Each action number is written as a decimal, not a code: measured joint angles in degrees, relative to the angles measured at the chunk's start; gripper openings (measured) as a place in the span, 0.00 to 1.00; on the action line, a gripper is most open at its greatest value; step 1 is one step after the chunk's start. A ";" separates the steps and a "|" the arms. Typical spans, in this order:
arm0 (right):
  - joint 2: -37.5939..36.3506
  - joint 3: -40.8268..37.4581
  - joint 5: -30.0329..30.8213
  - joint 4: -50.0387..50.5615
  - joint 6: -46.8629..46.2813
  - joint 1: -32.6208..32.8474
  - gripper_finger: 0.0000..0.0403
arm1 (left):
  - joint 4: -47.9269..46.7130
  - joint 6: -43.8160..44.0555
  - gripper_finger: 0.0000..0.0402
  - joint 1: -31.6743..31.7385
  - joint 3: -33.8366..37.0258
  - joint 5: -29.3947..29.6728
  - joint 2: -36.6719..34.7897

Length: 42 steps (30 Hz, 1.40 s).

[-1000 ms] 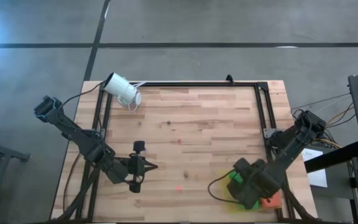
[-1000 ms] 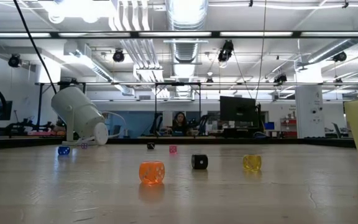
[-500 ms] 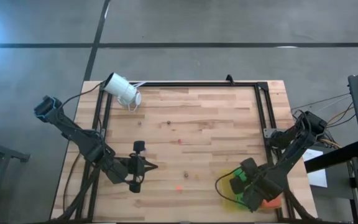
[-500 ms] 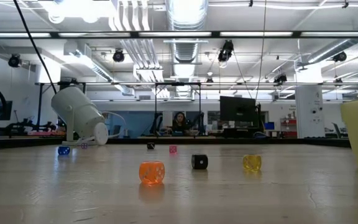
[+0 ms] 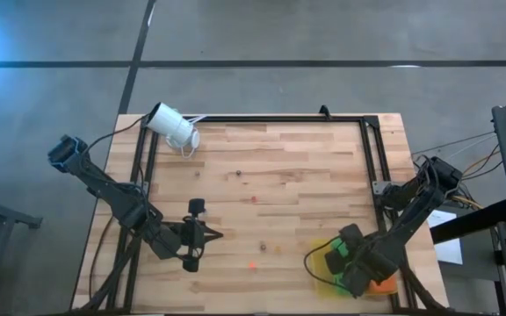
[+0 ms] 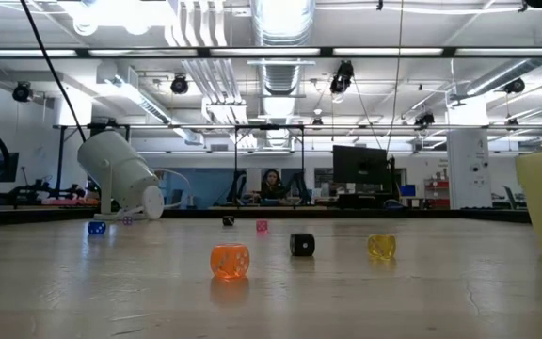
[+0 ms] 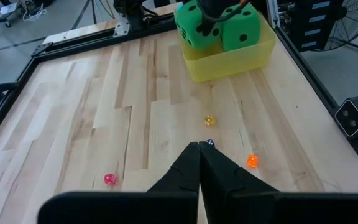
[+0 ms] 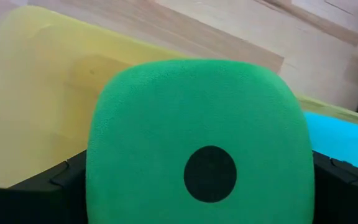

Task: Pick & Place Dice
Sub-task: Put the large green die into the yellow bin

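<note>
A bright green die (image 8: 197, 140) is held between the spread fingers of the right gripper (image 5: 351, 263), directly over a translucent yellow bin (image 7: 229, 59) that stands near the table's near right corner. In the right wrist view the die fills most of the picture, one dark pip facing the camera, and only the dark tips of the two fingers (image 8: 55, 180) are seen at its sides; the yellow bin wall lies behind it and a strip of a teal die (image 8: 347, 140) shows at one edge. Whether the green die touches the bin's contents cannot be told.

In the left wrist view two green dice are seen at the bin, the one (image 7: 194, 25) partly covered by the right gripper's dark fingers, the other green die (image 7: 241, 30) beside it in the bin. From above, most of the bin is hidden under the right arm; only a green patch and part of the orange-red die (image 5: 381, 284), lying in the bin, can be made out.

The left gripper (image 7: 199, 163) is closed, finger against finger, with nothing in it, and is held above the near left part of the wooden table (image 5: 279, 175). Tiny coloured dice (image 7: 209, 120) lie scattered on the boards. A white camera (image 5: 172, 127) stands at the far left corner.
</note>
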<state>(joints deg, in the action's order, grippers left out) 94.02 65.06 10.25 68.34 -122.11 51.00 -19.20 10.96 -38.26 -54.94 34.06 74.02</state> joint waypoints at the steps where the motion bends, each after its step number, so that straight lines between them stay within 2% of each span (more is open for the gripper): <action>1: 0.00 0.13 0.02 -0.04 0.05 0.00 0.89 | 0.02 0.01 0.01 0.00 0.00 0.00 0.00; 5: 0.00 0.19 0.03 -0.21 0.47 -0.02 0.89 | 0.40 0.01 0.01 0.00 0.00 0.38 0.00; 10: 0.00 0.19 0.10 -0.68 0.82 0.00 0.89 | 2.03 1.49 0.01 0.00 0.00 5.61 0.00; 22: 0.00 0.23 0.10 -1.37 1.26 0.00 0.89 | 1.60 1.21 0.01 0.00 0.00 5.81 0.00; 26: 0.00 0.23 0.10 -1.43 1.26 0.00 0.89 | 1.57 -1.59 0.01 -0.02 0.00 5.80 0.00; 36: 0.00 0.25 0.08 -1.43 1.26 -0.02 0.89 | 1.60 -1.82 0.01 -0.02 0.00 4.12 0.00; 42: 0.00 0.28 0.08 -1.43 1.26 0.00 0.89 | 1.60 -2.02 0.01 -0.07 0.00 -0.85 0.00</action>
<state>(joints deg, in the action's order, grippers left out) 94.02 65.34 10.33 66.92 -120.86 51.00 -17.60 8.94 -38.33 -54.94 33.21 74.02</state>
